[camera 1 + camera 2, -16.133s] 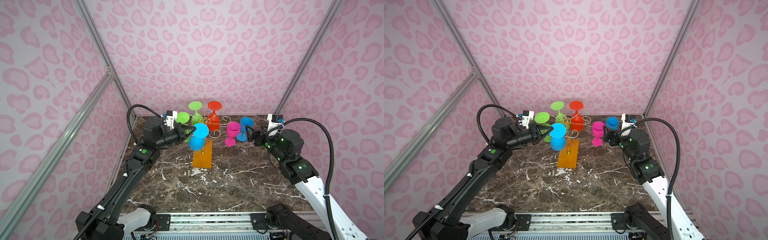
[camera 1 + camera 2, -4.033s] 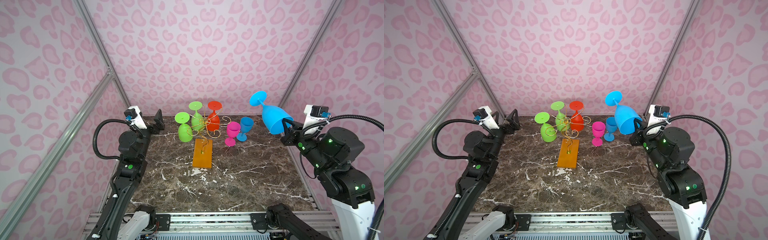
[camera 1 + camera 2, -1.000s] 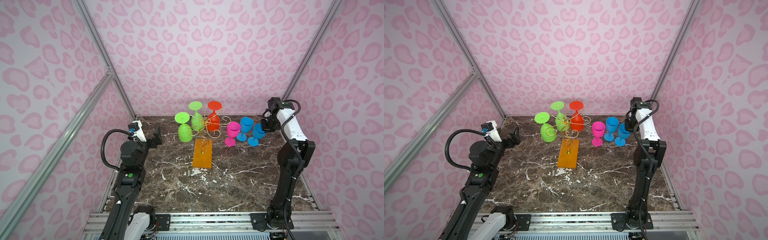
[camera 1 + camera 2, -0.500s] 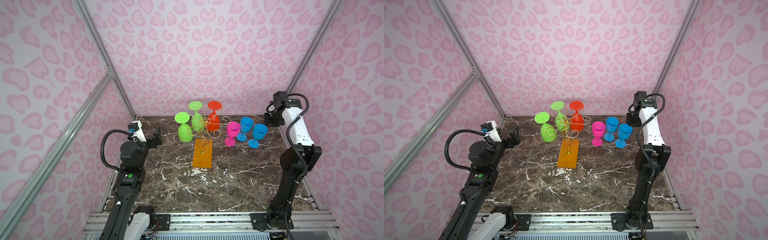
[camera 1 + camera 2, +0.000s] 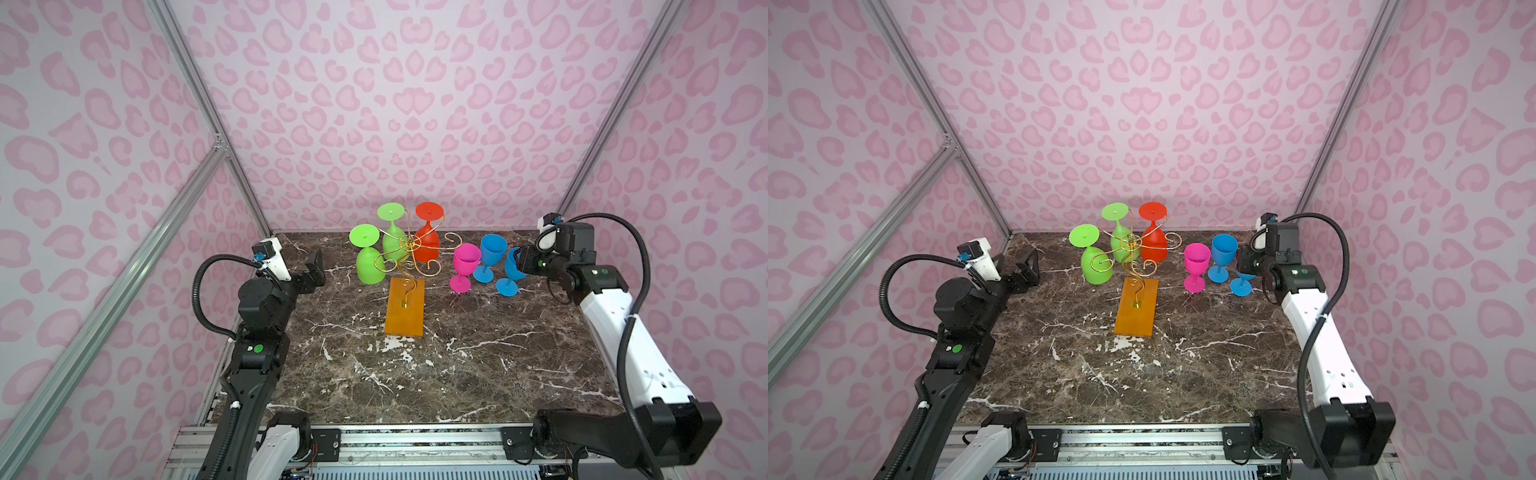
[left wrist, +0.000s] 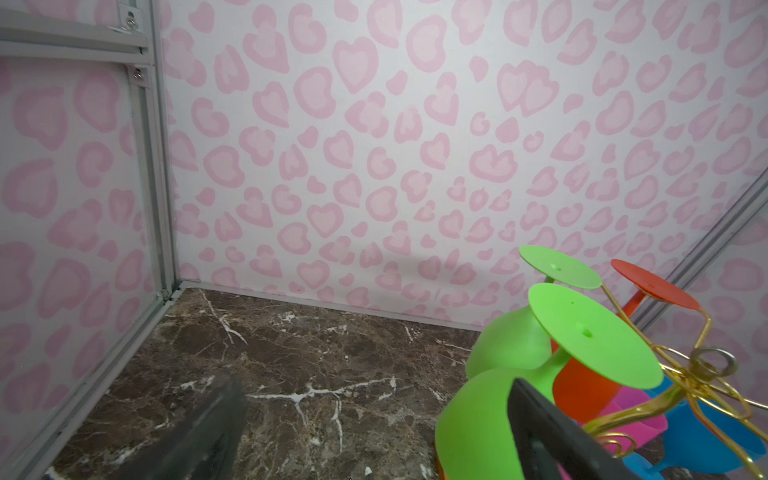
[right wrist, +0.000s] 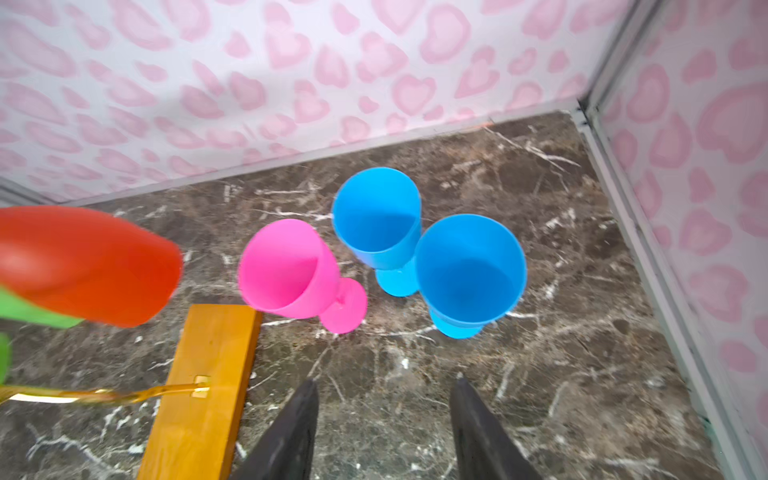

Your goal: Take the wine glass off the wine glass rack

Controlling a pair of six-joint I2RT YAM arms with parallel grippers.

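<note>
Marble tabletop (image 5: 457, 365) | second blue wine glass (image 7: 469, 266) standing | right gripper (image 7: 384, 386) opened, withdrawn

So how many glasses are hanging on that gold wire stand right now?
3. They hang upside down on the wine glass rack: the near green glass at its left, the far green glass behind that, the red glass at the back right. None seems hidden.
</note>
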